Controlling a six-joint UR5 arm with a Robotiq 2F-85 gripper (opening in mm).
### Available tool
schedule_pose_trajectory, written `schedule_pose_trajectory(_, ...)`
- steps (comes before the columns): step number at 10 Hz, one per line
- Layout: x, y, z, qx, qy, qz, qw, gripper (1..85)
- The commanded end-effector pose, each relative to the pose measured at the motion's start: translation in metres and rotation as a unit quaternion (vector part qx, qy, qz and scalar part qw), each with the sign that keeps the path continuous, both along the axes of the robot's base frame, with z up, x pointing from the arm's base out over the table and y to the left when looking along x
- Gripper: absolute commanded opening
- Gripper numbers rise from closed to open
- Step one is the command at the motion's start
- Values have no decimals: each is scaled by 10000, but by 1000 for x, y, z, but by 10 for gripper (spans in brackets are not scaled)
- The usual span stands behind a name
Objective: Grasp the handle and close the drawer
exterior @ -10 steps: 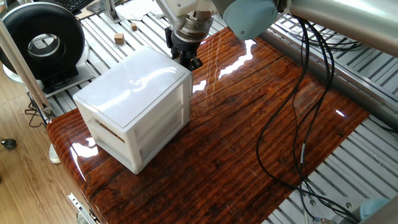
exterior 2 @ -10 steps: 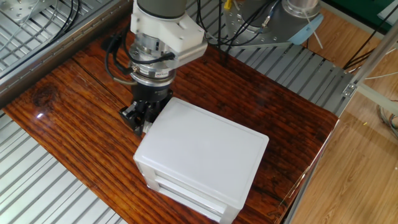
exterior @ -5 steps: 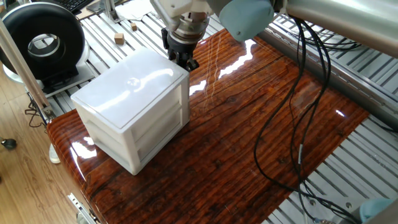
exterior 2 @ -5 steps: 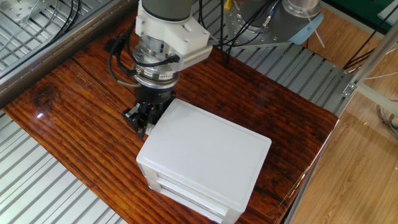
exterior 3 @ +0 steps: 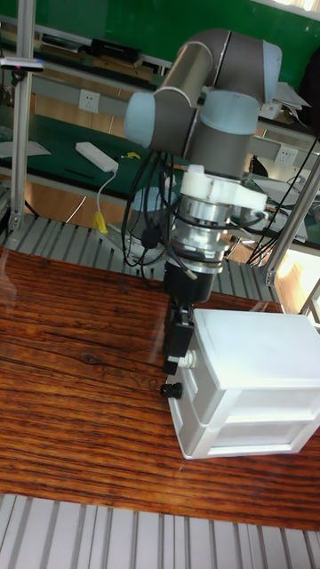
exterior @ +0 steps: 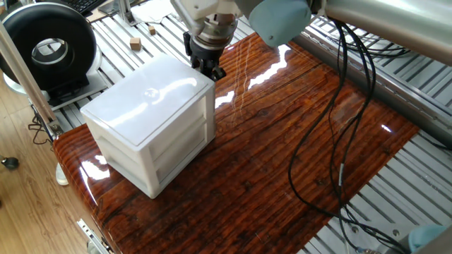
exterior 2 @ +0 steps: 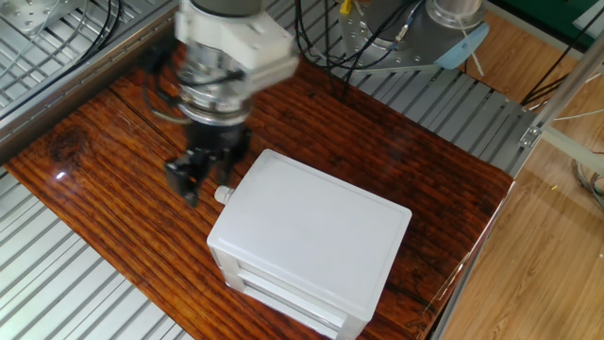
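Note:
The small white cabinet (exterior 2: pixel 311 241) stands on the glossy wooden tabletop (exterior 2: pixel 104 198). Its upper drawer (exterior 3: pixel 190 373) sits pushed in, level with the cabinet's front. The drawer's round white handle (exterior 2: pixel 224 195) sticks out bare on the side facing the arm. In the other fixed view my gripper (exterior 2: pixel 196 175) is blurred and hangs just left of the handle, apart from it, open and empty. In the tall fixed view the gripper (exterior 3: pixel 176 356) points down beside the handle (exterior 3: pixel 186 359). Seen from one fixed view, the gripper (exterior: pixel 210 68) is behind the cabinet's far corner, which hides the handle.
A black round device (exterior: pixel 48 48) stands on the metal frame left of the table. Loose black cables (exterior: pixel 332 141) hang from the arm over the right half of the tabletop. The table's edges drop onto ribbed metal rails (exterior 2: pixel 57 283).
The gripper held the handle and pushed toward the cabinet, which slid slightly. It has now let go and hangs just beside the handle, which shows free.

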State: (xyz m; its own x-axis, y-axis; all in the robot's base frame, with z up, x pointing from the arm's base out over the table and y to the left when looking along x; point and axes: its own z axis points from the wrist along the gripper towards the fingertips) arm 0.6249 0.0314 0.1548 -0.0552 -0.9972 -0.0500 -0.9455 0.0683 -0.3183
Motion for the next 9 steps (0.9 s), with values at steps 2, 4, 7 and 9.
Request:
schedule_pose_trajectory(2,37,-46,63,593,-20,-519,9969,427)
schedule_pose_trajectory(4,56,-71,92,432,-280,-1141,9921,187)
schedule_pose_trajectory(7,52,-75,92,1055,-201,-2954,9493,10)
schedule_pose_trajectory(9,43,-73,88,1510,3,-3935,9069,10)
